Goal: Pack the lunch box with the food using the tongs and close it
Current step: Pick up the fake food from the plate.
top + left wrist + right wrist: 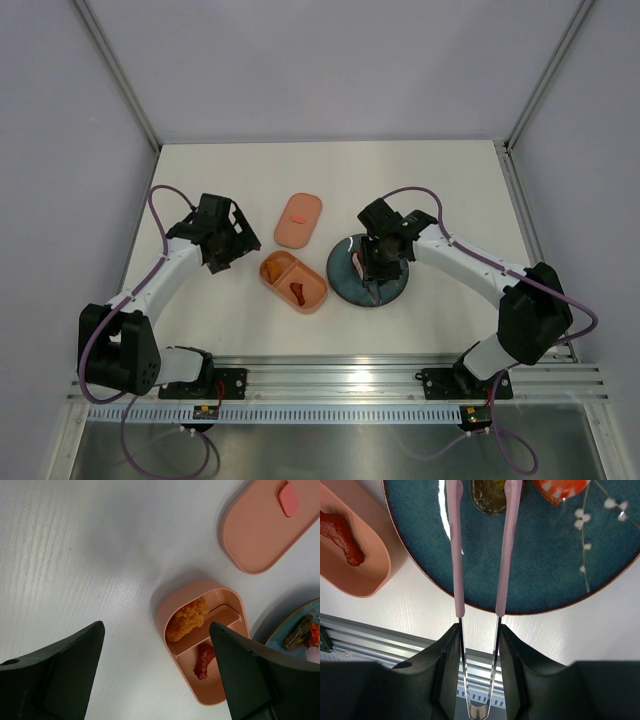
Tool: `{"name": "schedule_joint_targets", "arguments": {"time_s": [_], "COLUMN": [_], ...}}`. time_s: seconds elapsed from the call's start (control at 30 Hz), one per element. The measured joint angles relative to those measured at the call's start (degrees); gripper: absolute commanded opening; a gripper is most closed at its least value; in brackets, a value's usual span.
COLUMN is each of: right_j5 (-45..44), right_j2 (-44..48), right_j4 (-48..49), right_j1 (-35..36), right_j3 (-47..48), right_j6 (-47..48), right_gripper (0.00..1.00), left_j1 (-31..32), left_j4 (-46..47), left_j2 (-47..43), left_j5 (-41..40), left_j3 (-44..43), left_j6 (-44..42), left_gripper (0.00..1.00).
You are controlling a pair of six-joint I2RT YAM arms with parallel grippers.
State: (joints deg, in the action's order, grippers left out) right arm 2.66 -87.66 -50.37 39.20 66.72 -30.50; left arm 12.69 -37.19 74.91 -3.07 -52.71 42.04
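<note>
Pinching the tongs (456, 555) by their bare metal arms close to the bend, the right jaws held them out over the teal plate (545, 555), with the pink ends reaching past the near rim. A dark piece (490, 495) lay on the plate between those pink ends; the tips ran out of the wrist view, so I could not tell whether they gripped it. A red piece (555, 490) sat just beside it on the plate. The box (165, 615) stood open on the worktop (420, 180) just left of the plate, an orange piece (186, 622) in the compartment farther from the plate and a red strip (202, 661) in the nearer one. The lid (255, 530) lay flat beyond the box, apart from it, red mark up. The left jaws were spread wide and empty, above the worktop at the box's left side.
</note>
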Motion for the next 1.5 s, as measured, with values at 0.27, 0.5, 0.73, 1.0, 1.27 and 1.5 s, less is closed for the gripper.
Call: {"name": "schedule_joint_targets", "arguments": {"time_s": [0.27,0.5,0.73,1.0,1.27,1.5], "right_j5": [0.1,0.1,0.1,0.0,-0.1,-0.9], "right_j2": [-5.0,-7.7,-9.9,-11.3,-11.4,-12.3], "right_j4": [0.9,1.0,1.0,-0.1,-2.1,-3.0], "right_j1": [0.0,0.0,0.0,0.0,0.1,0.8], "right_j3": [2.6,3.3,5.5,7.1,7.2,7.6], "right_j6": [1.9,2.8,4.4,5.5,5.9,6.3], "right_gripper": [0.42,0.42,0.41,0.35,0.38,0.38], "left_j1": [0.0,0.0,0.0,0.0,0.0,0.0], "left_j4": [-0.1,-0.3,-0.4,-0.5,-0.5,-0.4], "left_j2": [-0.7,-0.7,-1.4,-2.2,-2.2,-2.2], "left_j5": [-0.1,-0.1,-0.1,-0.1,-0.1,-0.1], "left_j3": [0.2,0.3,0.4,1.0,1.1,1.1], "left_j6": [0.0,0.0,0.0,0.0,0.0,0.0], "left_gripper": [0.9,0.9,0.9,0.9,0.9,0.9]}}
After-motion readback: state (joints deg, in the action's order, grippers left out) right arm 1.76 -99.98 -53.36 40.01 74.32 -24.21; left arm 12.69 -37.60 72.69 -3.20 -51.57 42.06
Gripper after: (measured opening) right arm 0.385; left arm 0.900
